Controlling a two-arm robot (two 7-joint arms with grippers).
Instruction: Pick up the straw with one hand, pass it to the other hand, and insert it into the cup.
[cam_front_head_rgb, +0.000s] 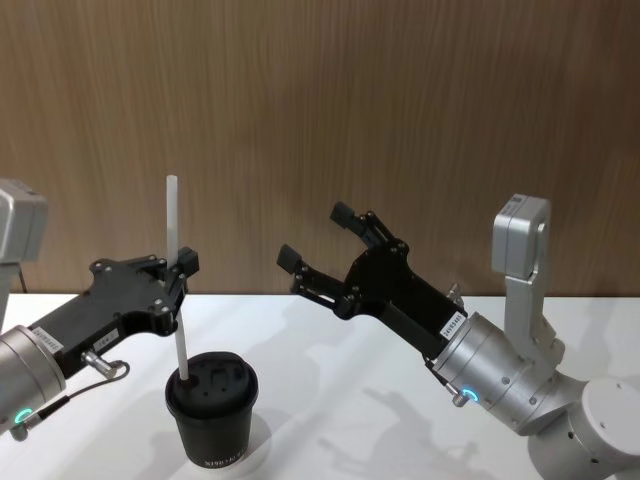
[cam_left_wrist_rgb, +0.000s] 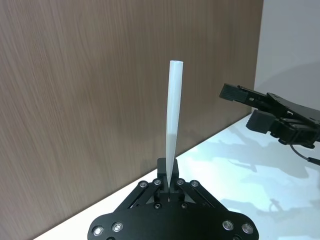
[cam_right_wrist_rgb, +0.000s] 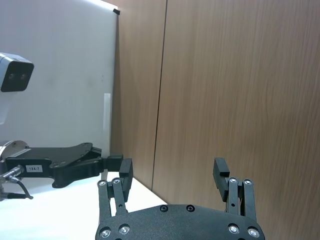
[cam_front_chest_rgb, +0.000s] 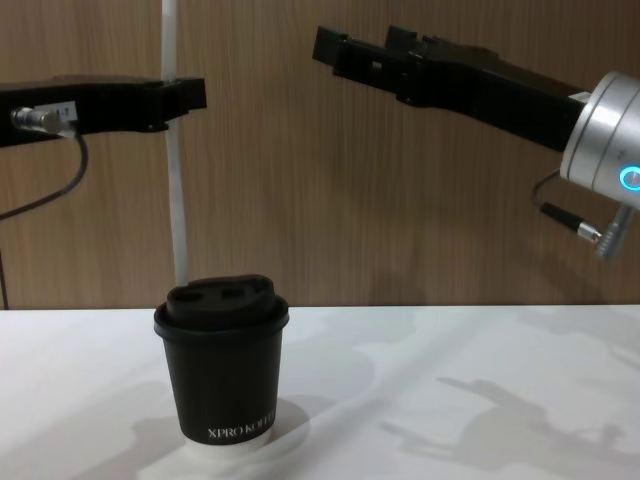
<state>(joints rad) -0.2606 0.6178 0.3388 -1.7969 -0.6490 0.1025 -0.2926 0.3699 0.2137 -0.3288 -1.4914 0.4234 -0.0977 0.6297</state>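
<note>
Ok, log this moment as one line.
left gripper: shut on straw, upright over cup lid | right gripper: open, empty

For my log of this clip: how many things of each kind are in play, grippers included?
Straw: 1
Cup: 1
Grippers: 2, left gripper shut on the straw, right gripper open
Total: 4

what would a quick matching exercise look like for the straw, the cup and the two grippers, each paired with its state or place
1. straw
2. cup
3. left gripper
4. right gripper

a. open, holding nothing
b. standing on the table, lid on
c. upright, lower end at the lid
d. shut on the straw

Pairs: 1-c, 2-b, 3-d, 4-a
</note>
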